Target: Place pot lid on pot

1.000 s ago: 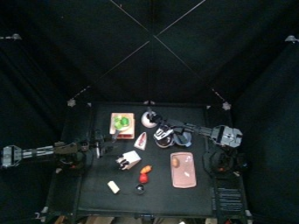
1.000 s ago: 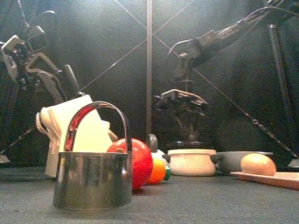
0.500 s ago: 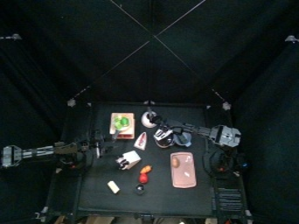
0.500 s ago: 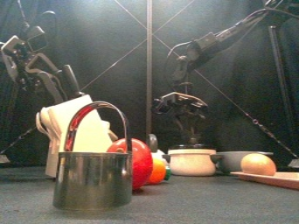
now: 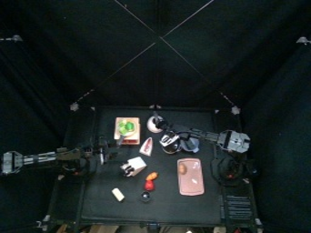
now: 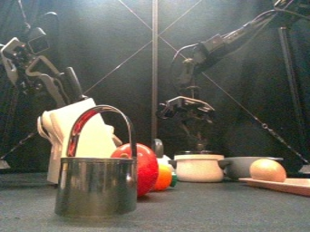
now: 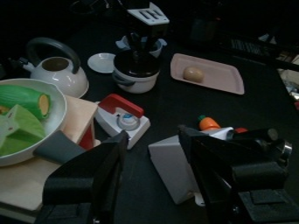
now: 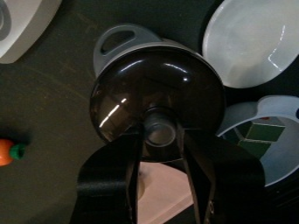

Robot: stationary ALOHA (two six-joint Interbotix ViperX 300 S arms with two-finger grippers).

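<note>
The left gripper rested at the table's nine o'clock edge, its jaws spread wide with nothing between them. Toward three o'clock, the right gripper hung over the white two-handled pot, jaws parted either side of the knob of the dark, glossy domed pot lid, which sat on the pot.

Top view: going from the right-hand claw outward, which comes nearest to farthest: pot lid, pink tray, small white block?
1. pot lid, directly under the claw, mid-table.
2. pink tray, toward the front right.
3. small white block, front left.
</note>
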